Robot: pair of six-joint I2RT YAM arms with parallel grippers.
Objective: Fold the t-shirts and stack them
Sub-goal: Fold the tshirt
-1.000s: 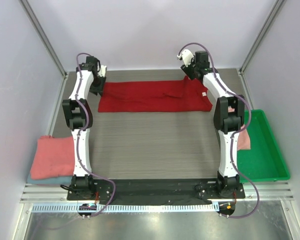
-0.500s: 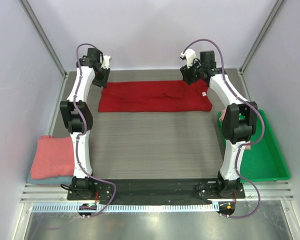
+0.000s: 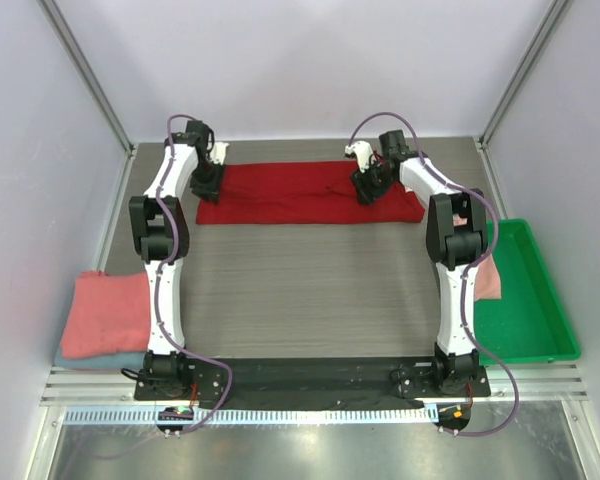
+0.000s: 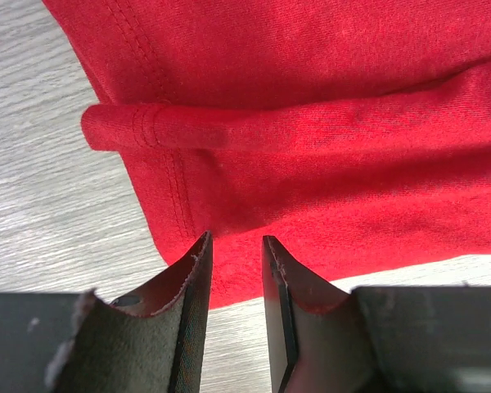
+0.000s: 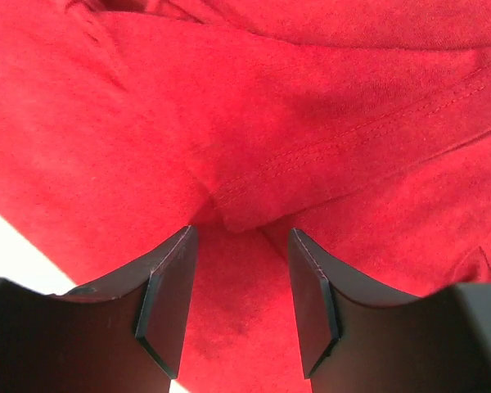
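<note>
A grey wood-grain desk point(image 3: 310, 290), enclosed by pale walls, fills the overhead view, with both arm bases at the bottom edge. We see the deep red t-shirt point(image 3: 290, 195) lying flat as a long band across the upper middle of the frame, already folded lengthwise.

The left end effector point(image 3: 208, 185) is lowered onto the shirt's left end. In the left wrist view point(image 4: 236, 246) its two fingers stand only narrowly apart. Their tips touch the cloth just below a rolled hem fold. We see red cloth through the gap, but nothing clamped.

The right end effector point(image 3: 365, 190) meets the shirt right of centre. In the right wrist view point(image 5: 241, 237) its fingers stand clearly wider apart. They straddle a small raised pucker beside a stitched seam, with no cloth pinched between them.

At the lower left of the overhead view a folded salmon-pink t-shirt point(image 3: 105, 315) rests on a pale blue-grey t-shirt point(image 3: 90, 360), of which only the edge shows. At the right a bright green tray point(image 3: 540, 320) holds another salmon-pink shirt point(image 3: 485, 275), partly hidden behind the right arm.
</note>
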